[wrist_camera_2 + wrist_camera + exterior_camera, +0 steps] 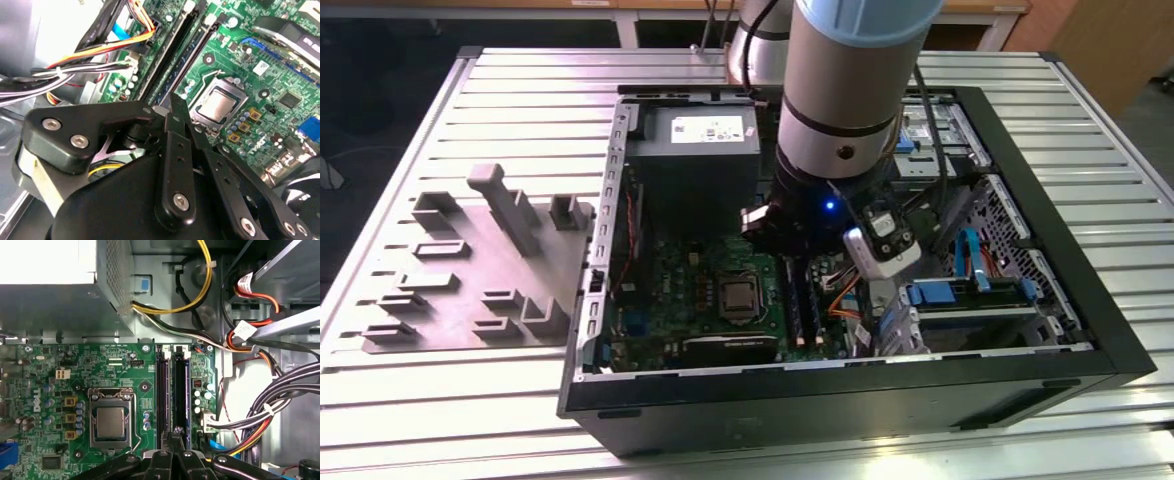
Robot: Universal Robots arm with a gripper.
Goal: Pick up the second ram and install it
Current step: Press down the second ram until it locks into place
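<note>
Inside the open computer case (pixel 1067 330), the claw (pixel 175 437) hangs with its fingertips pressed together, gripping nothing, just above the motherboard's (pixel 100 370) memory slots, where the second ram (pixel 181 390) sits seated beside the processor socket (pixel 111 422).

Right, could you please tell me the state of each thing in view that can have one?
Gripper: shut, nothing visible between its fingertips, poised above the memory slots.
Computer case: lying on its side, open on top.
Processor socket: retaining frame down, chip bare with no cooler over it.
Memory slots: two, side by side; whether sticks are seated, I cannot tell.
</note>
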